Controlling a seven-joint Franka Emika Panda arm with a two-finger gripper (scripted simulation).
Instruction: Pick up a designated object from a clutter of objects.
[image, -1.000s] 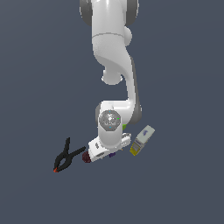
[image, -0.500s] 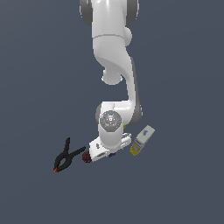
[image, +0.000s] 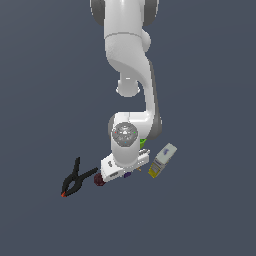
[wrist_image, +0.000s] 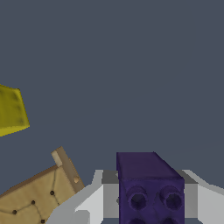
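**Purple block sits between the gripper's fingers**

On my wrist view the purple block (wrist_image: 151, 188) fills the space between the two light grey fingers (wrist_image: 85, 203), one on each side of it. Its near face shows round recesses. Both fingers look pressed against its sides, so I read the gripper (wrist_image: 151, 199) as closed on the block, though the contact lines themselves are cropped at the frame's edge and I can't say whether it rests on the tabletop (wrist_image: 131, 65) or is raised.

Just beside the fingers lies the tan square block (wrist_image: 37, 199), dotted with small dark holes, with a corner tilted up. A yellow corner of the white-and-yellow box (wrist_image: 11, 109) shows further off.

From the exterior view, the arm is bent down over the clutter and the gripper (image: 125, 172) hides most of it. A sliver of purple (image: 128, 174) peeks out under the hand. The dark red ball (image: 99, 180) sits at the hand's edge, toward the exterior view's left, and the black spring clamp (image: 75, 177) lies beyond it. The white-and-yellow box (image: 163, 160) is on the exterior view's right, and a bit of the green cup (image: 143, 143) shows behind the wrist.
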